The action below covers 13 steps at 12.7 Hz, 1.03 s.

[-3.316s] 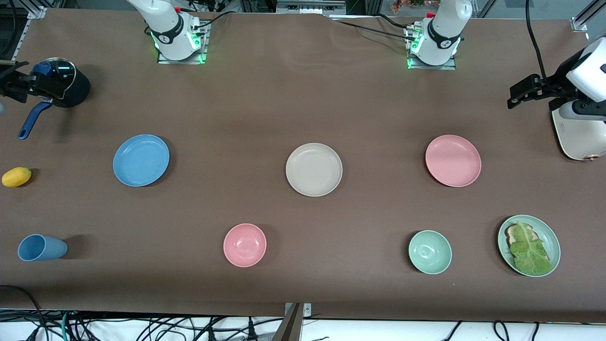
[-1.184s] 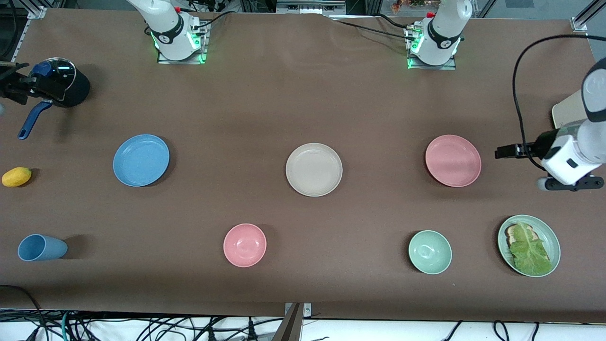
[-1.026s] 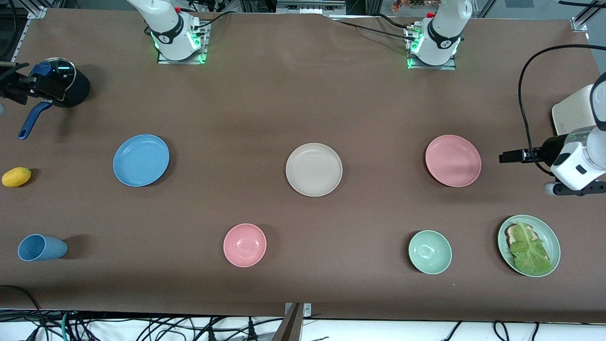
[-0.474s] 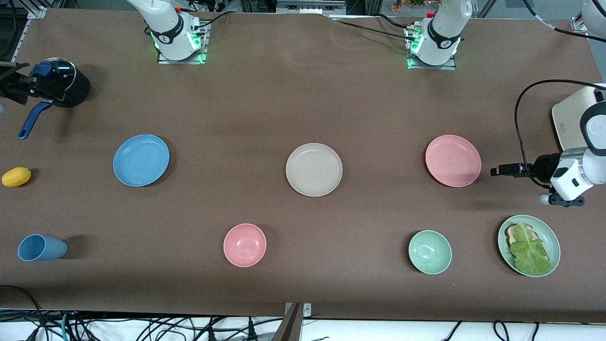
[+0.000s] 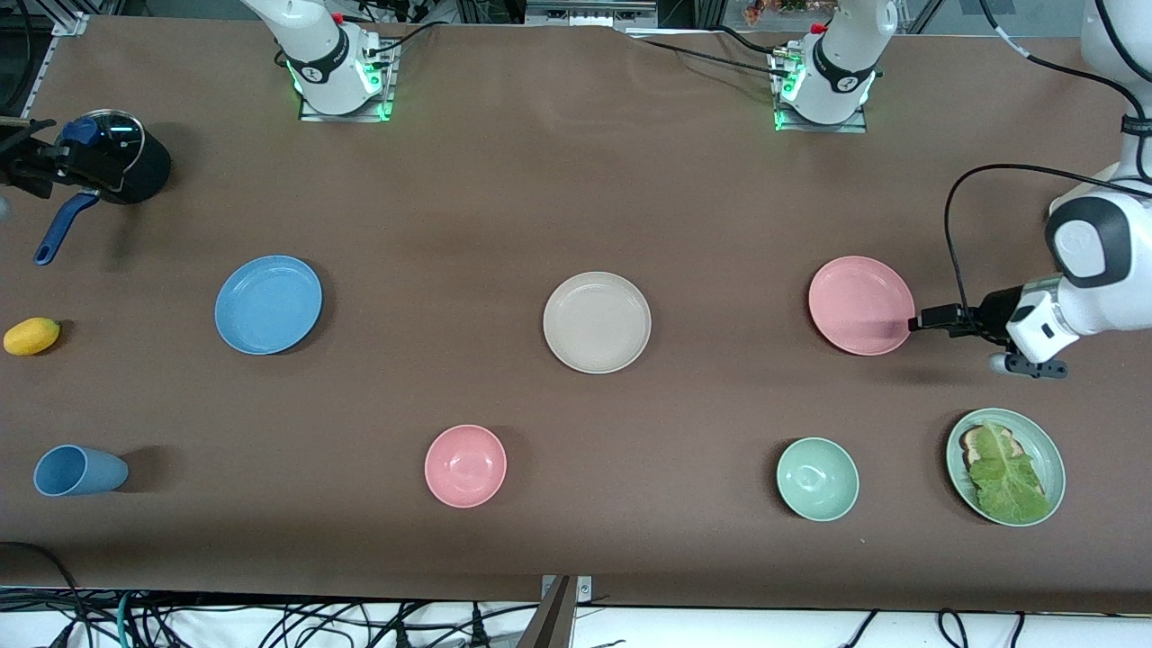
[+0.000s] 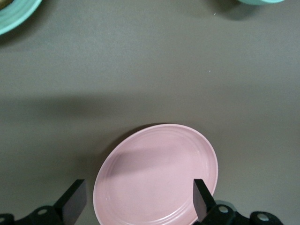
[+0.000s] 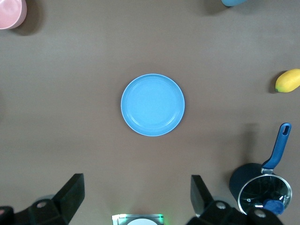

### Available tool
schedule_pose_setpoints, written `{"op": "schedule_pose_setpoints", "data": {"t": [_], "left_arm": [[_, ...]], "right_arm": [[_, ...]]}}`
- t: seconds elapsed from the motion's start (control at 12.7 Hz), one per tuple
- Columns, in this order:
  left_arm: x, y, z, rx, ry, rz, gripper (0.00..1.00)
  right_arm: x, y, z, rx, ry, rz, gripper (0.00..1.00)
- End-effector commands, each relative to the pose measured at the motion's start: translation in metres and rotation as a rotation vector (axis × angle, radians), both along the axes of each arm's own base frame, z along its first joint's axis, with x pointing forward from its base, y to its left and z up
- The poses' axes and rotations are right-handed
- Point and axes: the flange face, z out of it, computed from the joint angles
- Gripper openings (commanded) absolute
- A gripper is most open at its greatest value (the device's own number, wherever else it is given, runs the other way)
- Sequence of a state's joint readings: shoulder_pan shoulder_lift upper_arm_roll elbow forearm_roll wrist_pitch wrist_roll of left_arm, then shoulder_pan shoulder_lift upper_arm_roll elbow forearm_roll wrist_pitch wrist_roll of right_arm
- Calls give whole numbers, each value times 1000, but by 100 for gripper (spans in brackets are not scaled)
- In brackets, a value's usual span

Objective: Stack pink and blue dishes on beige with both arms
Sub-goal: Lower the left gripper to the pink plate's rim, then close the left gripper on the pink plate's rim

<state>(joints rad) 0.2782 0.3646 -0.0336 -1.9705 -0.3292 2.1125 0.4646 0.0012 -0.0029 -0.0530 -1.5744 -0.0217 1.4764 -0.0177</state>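
Here, three flat round plastic plates lie level in one row: blue plate (image 5: 268, 304) toward the right arm's end, cream-beige plate (image 5: 597, 321) between, pink plate (image 5: 860, 304) toward the left arm's. The left gripper (image 6: 139, 205), jaws wide, hovers well above the pink plate's rim. The right gripper (image 7: 137, 196) hangs high, spread wide.

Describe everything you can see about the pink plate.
The pink plate is flat, round and shallow with a low rim, plain pink, plastic-looking and empty. It lies level on the brown table toward the left arm's end, beside the beige plate. The left gripper, open, is well above its rim, not touching it.
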Motion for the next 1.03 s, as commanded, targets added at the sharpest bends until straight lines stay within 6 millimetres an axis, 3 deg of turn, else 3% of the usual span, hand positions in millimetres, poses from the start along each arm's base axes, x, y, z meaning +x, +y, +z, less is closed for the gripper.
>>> {"op": "schedule_pose_setpoints", "data": {"t": [0.0,0.24,0.39,0.71,0.95], "left_arm": [[-32,-7,13,-12,-44,5,100],[-61,-13,8,1,-114,16,100],[-61,-11,3,-3,-127,-5,100],[-68,22,-31,-38,-120,-18,100],[-69,33,-50,-64,-134,-26,100]], "right_arm": [[0,0,5,10,1,-12,100],[0,0,5,10,1,-12,100],[0,0,5,10,1,-12,100],[0,0,5,10,1,-12,100],[0,0,5,10,1,-12,100]]}}
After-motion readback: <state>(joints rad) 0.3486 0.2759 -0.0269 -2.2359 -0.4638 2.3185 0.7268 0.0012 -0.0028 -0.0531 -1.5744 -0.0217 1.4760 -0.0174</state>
